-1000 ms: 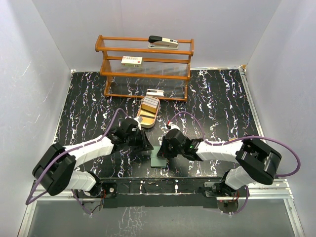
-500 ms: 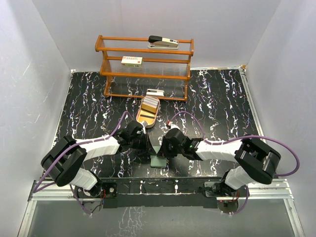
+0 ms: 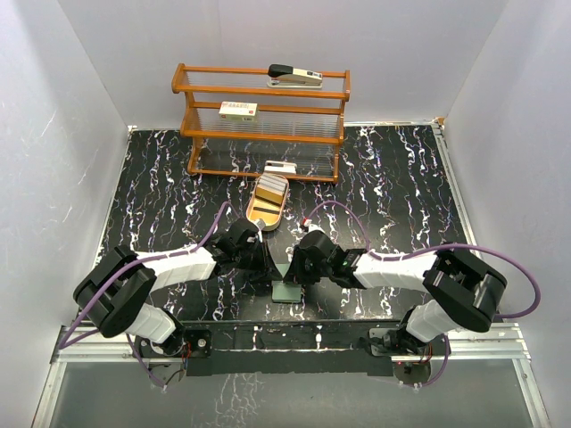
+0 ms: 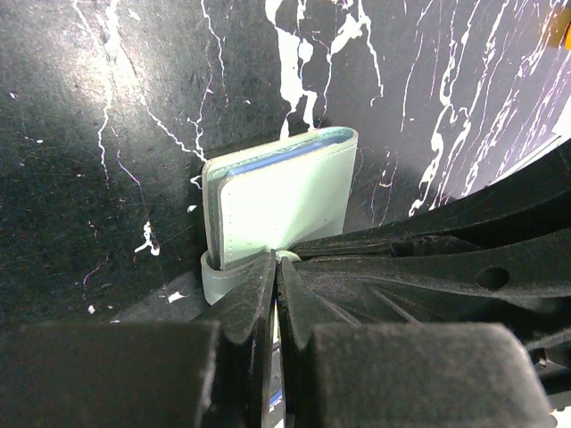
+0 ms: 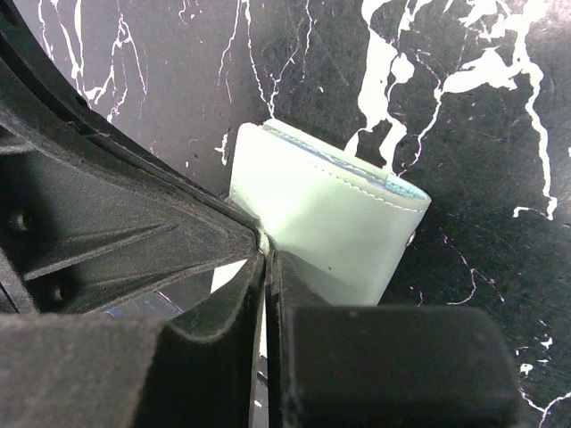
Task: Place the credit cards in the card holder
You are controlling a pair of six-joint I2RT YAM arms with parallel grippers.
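Note:
The sage-green card holder (image 3: 287, 290) lies on the black marbled table near the front edge, between both arms. In the left wrist view the card holder (image 4: 285, 201) shows a blue-grey inner pocket along its far edge. My left gripper (image 4: 277, 259) is shut, its tips pinching the near edge. From the opposite side my right gripper (image 5: 266, 251) is shut on the card holder (image 5: 330, 223) too. From above, the left gripper (image 3: 270, 272) and right gripper (image 3: 293, 272) nearly touch. The credit cards (image 3: 272, 188) lie stacked in a tan tray (image 3: 262, 214) behind them.
A wooden shelf rack (image 3: 263, 134) stands at the back with a stapler (image 3: 294, 75) on top, a white labelled box (image 3: 238, 111) on the middle shelf and another box (image 3: 280, 167) at its foot. White walls close three sides.
My left arm has come down a little to the card holder and its jaws have shut on the edge. The right gripper has stayed shut in place.

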